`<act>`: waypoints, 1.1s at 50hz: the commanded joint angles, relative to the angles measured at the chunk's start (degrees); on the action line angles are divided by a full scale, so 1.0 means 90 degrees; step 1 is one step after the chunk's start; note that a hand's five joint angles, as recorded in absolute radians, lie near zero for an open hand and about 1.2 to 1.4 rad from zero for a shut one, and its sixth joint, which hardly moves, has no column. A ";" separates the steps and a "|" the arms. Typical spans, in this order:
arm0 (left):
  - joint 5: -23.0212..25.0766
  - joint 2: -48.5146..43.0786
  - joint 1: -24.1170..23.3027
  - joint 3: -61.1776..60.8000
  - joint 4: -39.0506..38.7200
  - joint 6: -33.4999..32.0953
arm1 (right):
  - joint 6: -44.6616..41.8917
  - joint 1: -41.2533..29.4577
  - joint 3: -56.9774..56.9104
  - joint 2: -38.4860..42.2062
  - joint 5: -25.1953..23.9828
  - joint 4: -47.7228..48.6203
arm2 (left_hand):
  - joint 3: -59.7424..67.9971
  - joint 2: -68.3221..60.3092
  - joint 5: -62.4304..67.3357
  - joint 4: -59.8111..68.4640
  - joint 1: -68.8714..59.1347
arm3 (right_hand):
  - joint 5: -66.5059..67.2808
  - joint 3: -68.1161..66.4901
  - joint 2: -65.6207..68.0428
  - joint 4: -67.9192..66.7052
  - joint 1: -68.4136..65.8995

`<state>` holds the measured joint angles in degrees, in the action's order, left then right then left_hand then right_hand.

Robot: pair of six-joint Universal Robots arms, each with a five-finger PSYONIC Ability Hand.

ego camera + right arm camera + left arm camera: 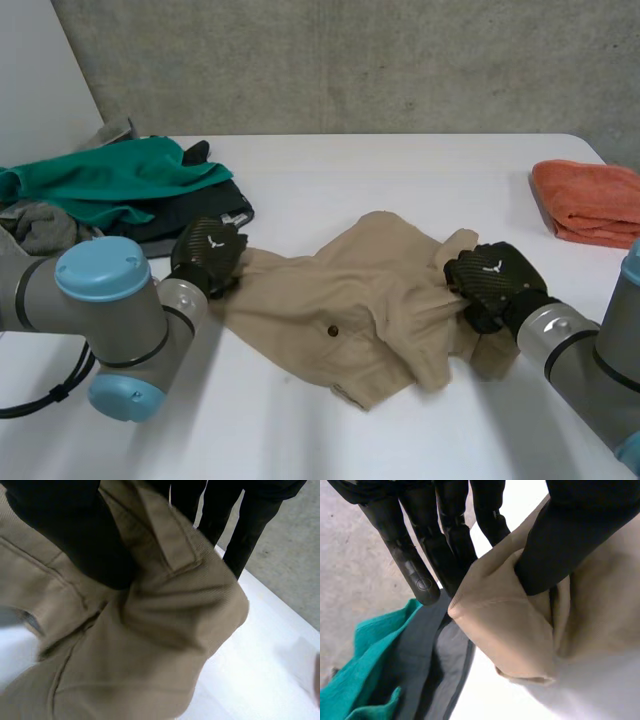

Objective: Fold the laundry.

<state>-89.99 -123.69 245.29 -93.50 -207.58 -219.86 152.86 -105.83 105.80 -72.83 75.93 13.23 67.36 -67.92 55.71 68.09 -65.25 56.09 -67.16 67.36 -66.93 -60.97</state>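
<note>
White counter (330, 170), concrete wall (350, 60) behind: the beige garment (340, 300) lies crumpled mid-counter, not yet folded. The left robot hand (208, 255) pinches its left edge, the right robot hand (497, 278) its right edge. An orange cloth (590, 200) sits folded; the green pile (110, 180) waits.

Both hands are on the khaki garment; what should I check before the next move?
1. Left hand grip: ok, thumb and fingers pinch a fold at the khaki garment's edge.
2. Right hand grip: ok, curled on the opposite side.
3. Garment spread flat: not ok, bunched in the middle.
4. Gap to dark grey cloth beside left hand: cannot tell, very close.
5. Orange towel out of the way: ok, apart near the table's edge.
</note>
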 commanded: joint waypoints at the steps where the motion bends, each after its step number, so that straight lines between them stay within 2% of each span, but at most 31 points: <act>1: -0.0137 0.1417 -0.0388 -0.0743 0.0008 0.0618 | -0.0909 0.0069 -0.0924 -0.0375 0.0274 -0.0034 | 0.1405 -0.1342 0.1588 0.1323 -0.1639 | 0.1545 -0.1427 0.1404 -0.1452 -0.2114; 6: -0.0167 0.2073 -0.0740 -0.0998 0.0290 0.1664 | -0.1437 0.0245 -0.2114 0.0150 0.0304 -0.0034 | 0.1405 -0.1342 0.1588 0.1323 -0.1639 | 0.1545 -0.1427 0.1404 -0.1452 -0.2114; 7: -0.0167 0.2151 -0.0779 -0.1008 0.0417 0.1849 | -0.1525 0.0225 -0.2542 0.0529 0.0275 -0.0005 | 0.1405 -0.1342 0.1588 0.1323 -0.1639 | 0.1545 -0.1427 0.1404 -0.1452 -0.2114; 13: -0.0138 0.2289 -0.0907 -0.0911 0.1481 0.3410 | -0.1887 0.0215 -0.4019 0.1528 0.0080 0.0278 | 0.1405 -0.1342 0.1588 0.1323 -0.1639 | 0.1545 -0.1427 0.1404 -0.1452 -0.2114; 16: -0.0137 0.2201 -0.1014 -0.0833 0.1745 0.4074 | -0.1975 0.0206 -0.4537 0.2279 -0.0242 0.0901 | 0.1405 -0.1342 0.1588 0.1323 -0.1639 | 0.1545 -0.1427 0.1404 -0.1452 -0.2114; 20: -0.0128 0.1870 -0.1150 -0.0764 0.1766 0.4438 | -0.1975 0.0196 -0.4714 0.2944 -0.0643 0.1664 | 0.1405 -0.1342 0.1588 0.1323 -0.1639 | 0.1545 -0.1427 0.1404 -0.1452 -0.2114; 21: -0.0128 0.1791 -0.1190 -0.0735 0.1756 0.4468 | -0.1975 0.0196 -0.4695 0.3071 -0.0692 0.1704 | 0.1405 -0.1342 0.1588 0.1323 -0.1639 | 0.0701 -0.0582 0.0560 -0.0607 -0.1270; 22: -0.0128 0.1723 -0.1219 -0.0706 0.1737 0.4478 | -0.2004 0.0196 -0.4656 0.3285 -0.0702 0.1704 | 0.1405 -0.1342 0.1588 0.1323 -0.1639 | -0.4100 0.4219 -0.4241 0.4193 0.3531; 23: -0.0137 0.1664 -0.1239 -0.0667 0.1727 0.4488 | -0.2014 0.0206 -0.4626 0.3335 -0.0692 0.1695 | 0.1405 -0.1342 0.1588 0.1323 -0.1639 | -0.6232 0.6351 -0.6374 0.6326 0.5663; 25: -0.0167 0.1488 -0.1268 -0.0520 0.1698 0.4478 | -0.2004 0.0196 -0.4539 0.3385 -0.0624 0.1675 | 0.1405 -0.1342 0.1588 0.1323 -0.1639 | -0.6232 0.6351 -0.6374 0.6326 0.5663; 29: -0.0176 0.1419 -0.1249 -0.0442 0.1668 0.4439 | -0.1907 0.0264 -0.4100 0.2859 -0.0157 0.1626 | 0.0288 -0.0226 0.0472 0.0207 -0.0522 | -0.6232 0.6351 -0.6374 0.6326 0.5663; 30: -0.0177 0.1439 -0.1249 -0.0442 0.1659 0.4439 | -0.1897 0.0255 -0.3818 0.2461 0.0144 0.1558 | 0.0119 -0.0057 0.0303 0.0038 -0.0353 | -0.6232 0.6351 -0.6374 0.6326 0.5663; 33: -0.0167 0.1497 -0.1229 -0.0500 0.1571 0.4439 | -0.1868 0.0264 -0.3271 0.1776 0.0547 0.1344 | 0.0043 0.0020 0.0226 -0.0039 -0.0277 | -0.6232 0.6351 -0.6374 0.6326 0.5663; 34: -0.0167 0.1526 -0.1229 -0.0520 0.1551 0.4420 | -0.1800 0.0284 -0.2911 0.1280 0.0703 0.1053 | 0.0043 0.0020 0.0226 -0.0039 -0.0277 | -0.6232 0.6351 -0.6374 0.6326 0.5663; 36: -0.0167 0.1721 -0.1219 -0.0578 0.1522 0.4419 | -0.1663 0.0293 -0.2577 0.0760 0.0733 0.0642 | 0.0117 -0.0054 0.0300 0.0036 -0.0351 | -0.6232 0.6351 -0.6374 0.6326 0.5663; 38: -0.0167 0.1829 -0.1229 -0.0617 0.1522 0.4419 | -0.1410 0.0293 -0.2110 -0.0018 0.0685 -0.0117 | 0.0210 -0.0148 0.0394 0.0129 -0.0444 | -0.6232 0.6351 -0.6374 0.6326 0.5663; 42: -0.0167 0.2063 -0.1268 -0.0696 0.1502 0.4419 | -0.0952 0.0313 -0.1416 -0.0958 0.0345 -0.1532 | 0.0267 -0.0205 0.0451 0.0186 -0.0501 | -0.6115 0.6234 -0.6256 0.6208 0.5546; 46: -0.0157 0.2288 -0.1297 -0.0696 0.1493 0.4419 | -0.0452 0.0332 -0.0858 -0.1137 -0.0184 -0.2552 | 0.0509 -0.0447 0.0693 0.0428 -0.0743 | -0.5365 0.5484 -0.5506 0.5458 0.4796; 50: -0.0157 0.2357 -0.1298 -0.0598 0.1473 0.4419 | -0.0110 0.0411 -0.0213 -0.1137 -0.0565 -0.2252 | 0.1125 -0.1063 0.1309 0.1044 -0.1359 | -0.5121 0.5240 -0.5262 0.5214 0.4552; 55: -0.0147 0.2386 -0.1307 -0.0316 0.1473 0.4380 | 0.0153 0.0421 0.0286 -0.0777 -0.0624 -0.0964 | 0.1405 -0.1342 0.1588 0.1323 -0.1639 | -0.4336 0.4455 -0.4477 0.4429 0.3767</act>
<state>-91.41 -102.46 233.57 -98.81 -194.31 -180.14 151.22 -102.29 103.08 -83.72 72.09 -6.66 67.84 -68.26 56.96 68.38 -63.85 10.00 -19.68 19.14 -19.73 -19.31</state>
